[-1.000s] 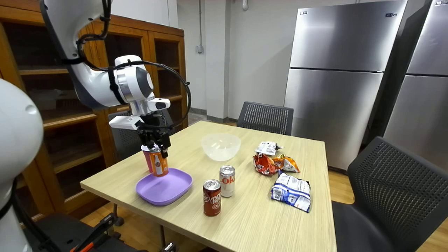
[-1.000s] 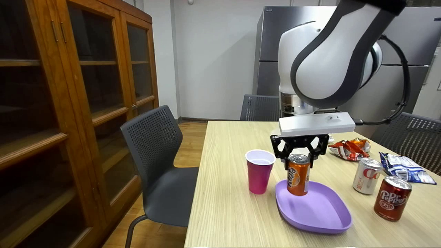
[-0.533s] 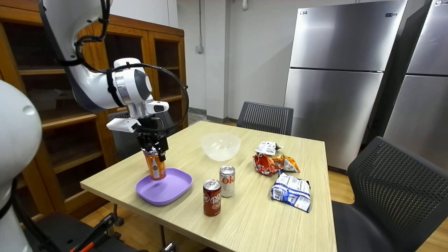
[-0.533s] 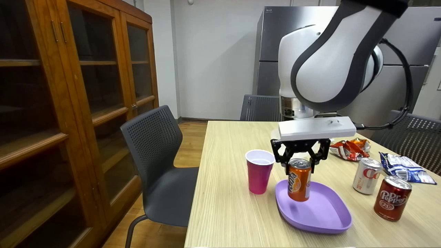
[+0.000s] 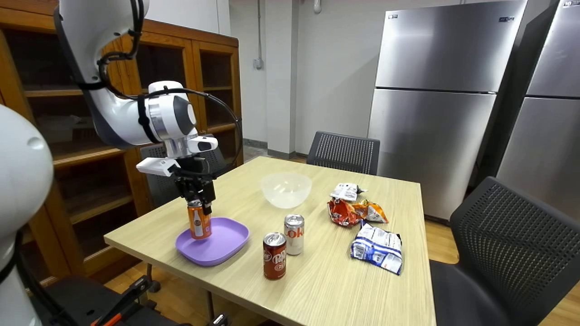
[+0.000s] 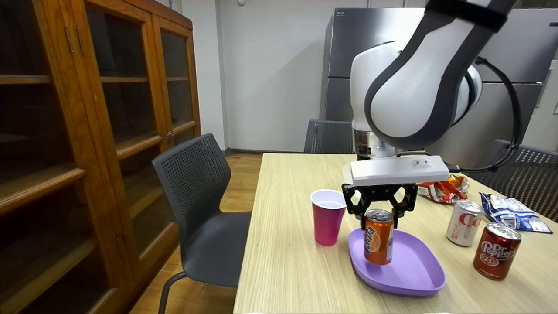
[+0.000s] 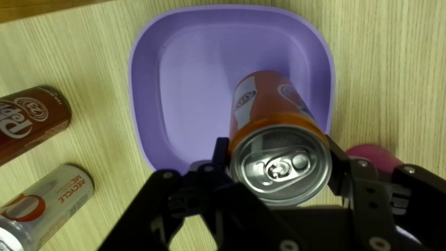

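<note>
In an exterior view, my hand (image 6: 379, 223) grips the orange Fanta can (image 6: 378, 242) near its top, one jaw on each side, spread just the can's width. Can is roughly upright, over the back-left part of the purple plate (image 6: 414, 270) as seen here; can't tell whether its base touches. A pink cup (image 6: 328, 224), white inside, stands upright on the table (image 6: 283, 261), just left of the plate. The silver Coke can (image 6: 464, 223) and Dr Pepper can (image 6: 497, 252) stand right of the plate, near each other. A grey mesh chair (image 6: 192, 192) at the table's left side, a glass-doored wooden cabinet (image 6: 102, 144) beyond it.

In an exterior view, I get the grip side-on: orange Fanta can below the hand, over the plate. A translucent bowl (image 5: 286, 190) sits farther in on the table. Past it, a crumpled red bag (image 5: 343, 213) against an orange bag (image 5: 372, 212), small white bag (image 5: 346, 192) just behind, blue-and-white bag (image 5: 377, 250) in front. A steel refrigerator (image 5: 439, 117) stands behind the table.

In the wrist view, I look down on the can's silver lid (image 7: 281, 165), tab in place, fingertips against both sides. The purple plate lies mid-view, beneath the can. Dr Pepper can and silver Coke can are cut off at the left edge; pink cup mostly hidden behind the finger on the right.
</note>
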Tool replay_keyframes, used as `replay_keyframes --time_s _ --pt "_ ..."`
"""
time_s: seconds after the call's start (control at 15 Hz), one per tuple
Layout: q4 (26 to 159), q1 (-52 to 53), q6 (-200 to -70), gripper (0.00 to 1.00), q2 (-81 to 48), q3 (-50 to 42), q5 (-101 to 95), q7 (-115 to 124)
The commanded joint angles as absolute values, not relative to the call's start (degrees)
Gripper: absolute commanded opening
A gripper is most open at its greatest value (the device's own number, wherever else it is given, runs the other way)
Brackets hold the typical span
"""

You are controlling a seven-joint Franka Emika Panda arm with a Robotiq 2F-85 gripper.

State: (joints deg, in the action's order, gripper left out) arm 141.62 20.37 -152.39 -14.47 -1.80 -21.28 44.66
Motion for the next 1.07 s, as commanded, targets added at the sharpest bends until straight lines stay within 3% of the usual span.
replay_keyframes --time_s 0.0,0.73,0.8,1.0 --pt "140.95 19.09 -151.23 0.39 -14.51 -0.22 -19.75 43.75" --pt "140.33 19.14 -151.08 0.39 -16.18 0.18 -17.67 42.50" --pt "140.29 19.14 -150.95 0.89 -16.28 0.20 -17.63 42.35" --pt "140.43 19.09 -150.83 1.00 -15.91 0.16 -17.71 41.82"
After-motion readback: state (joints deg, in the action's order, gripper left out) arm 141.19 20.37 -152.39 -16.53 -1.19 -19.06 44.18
